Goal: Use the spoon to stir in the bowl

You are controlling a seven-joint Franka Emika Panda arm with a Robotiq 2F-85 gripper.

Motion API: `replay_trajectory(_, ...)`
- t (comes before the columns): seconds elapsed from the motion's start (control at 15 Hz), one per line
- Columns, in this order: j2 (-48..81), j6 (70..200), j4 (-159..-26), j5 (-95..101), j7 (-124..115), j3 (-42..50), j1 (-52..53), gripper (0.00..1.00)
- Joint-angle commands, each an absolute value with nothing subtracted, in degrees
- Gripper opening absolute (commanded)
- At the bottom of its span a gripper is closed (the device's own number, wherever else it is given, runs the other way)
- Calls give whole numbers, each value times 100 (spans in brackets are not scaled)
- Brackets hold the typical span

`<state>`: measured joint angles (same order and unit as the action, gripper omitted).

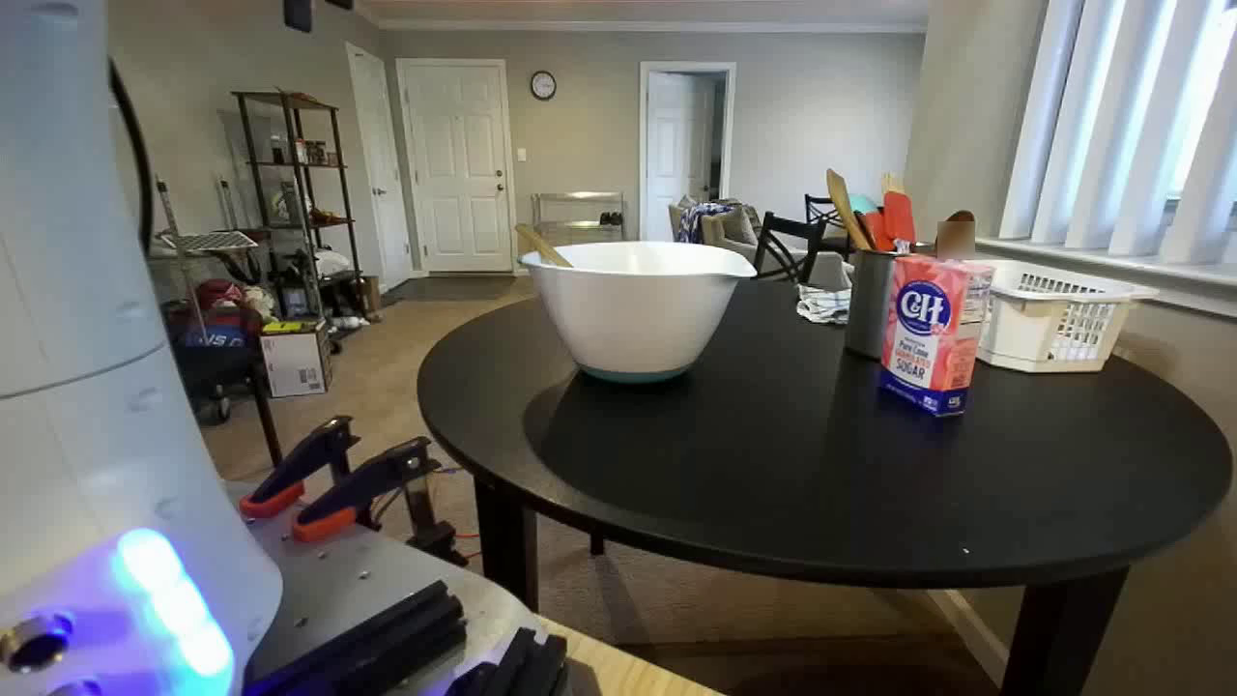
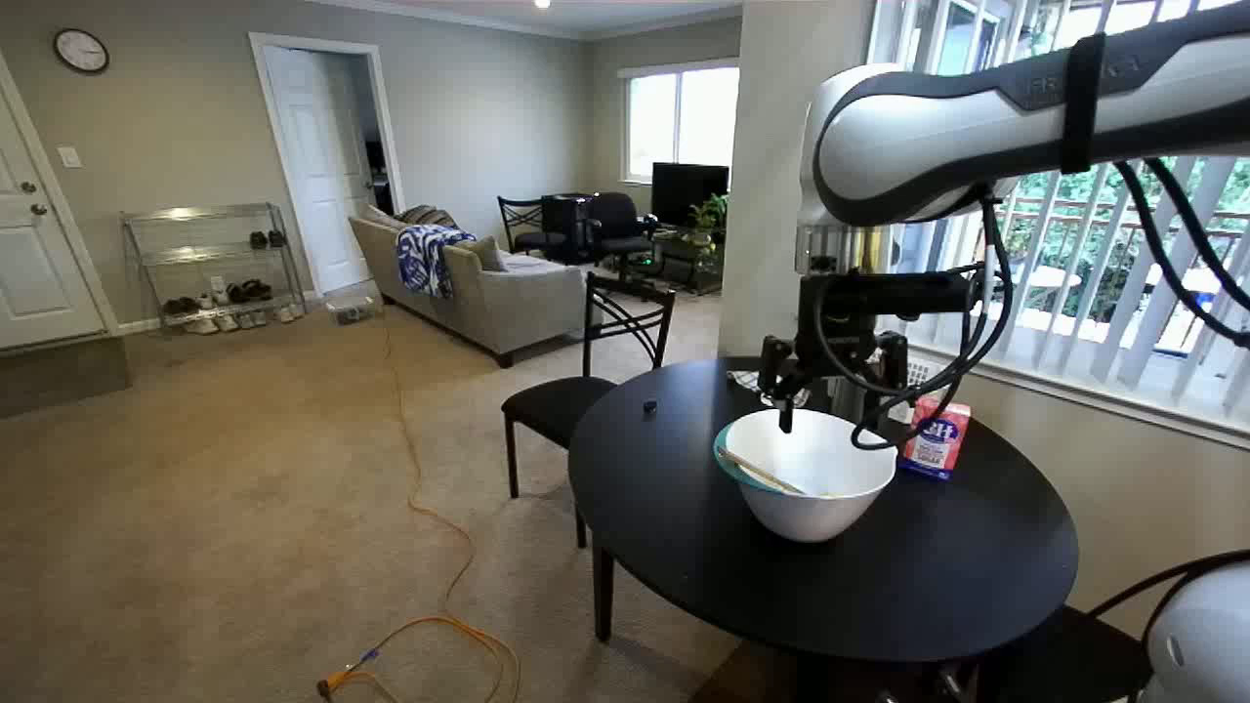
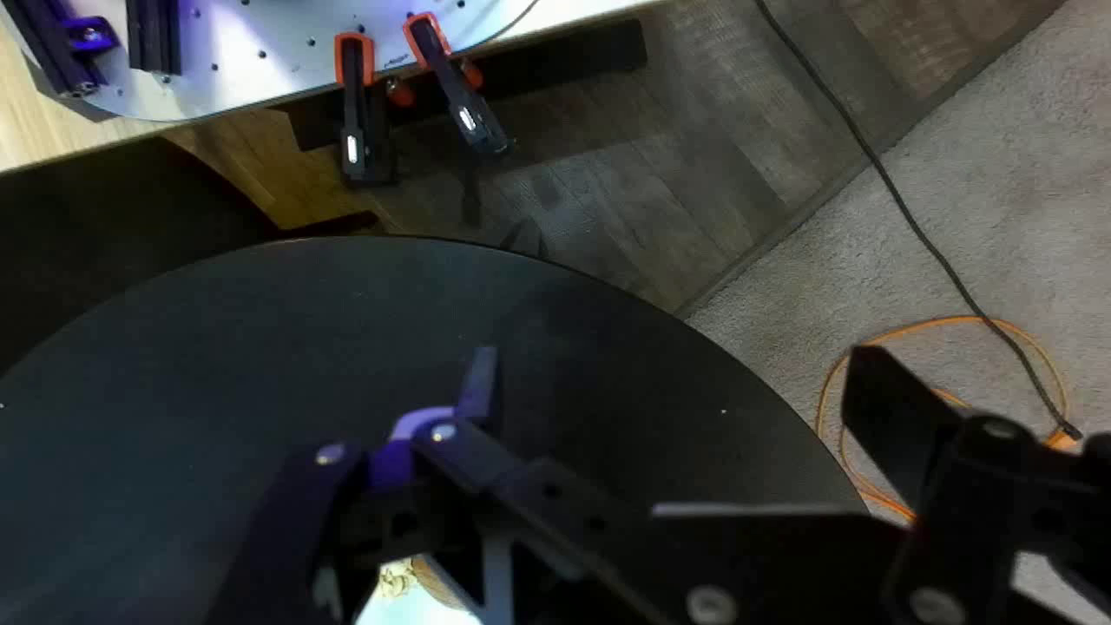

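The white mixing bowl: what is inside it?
A wooden spoon leans inside the mixing bowl; pale, lumpy contents show in the wrist view. In both exterior views, the near wall hides the fill level.

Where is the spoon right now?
In both exterior views, the spoon leans inside the bowl, its handle toward the left of the picture, away from the sugar box.

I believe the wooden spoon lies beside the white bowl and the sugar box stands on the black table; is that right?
Not quite: both exterior views show the wooden spoon leaning in the white bowl; the sugar box stands on the black table.
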<state>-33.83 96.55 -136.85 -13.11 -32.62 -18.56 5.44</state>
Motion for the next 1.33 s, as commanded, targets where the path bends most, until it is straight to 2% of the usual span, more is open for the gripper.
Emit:
replay_trajectory(0.0,-3373,9650,-13677,-1291,-3280,-1822,584,100)
replay_trajectory(0.4,-3373,9650,-13677,-1291,-3280,-1822,584,100)
replay_trajectory(0.93,-1197,10697,-12246,442,-4340,-2535,485,100)
replay_trajectory(1.27,-28,10547,-11715,2147,-5764,-2611,979,100)
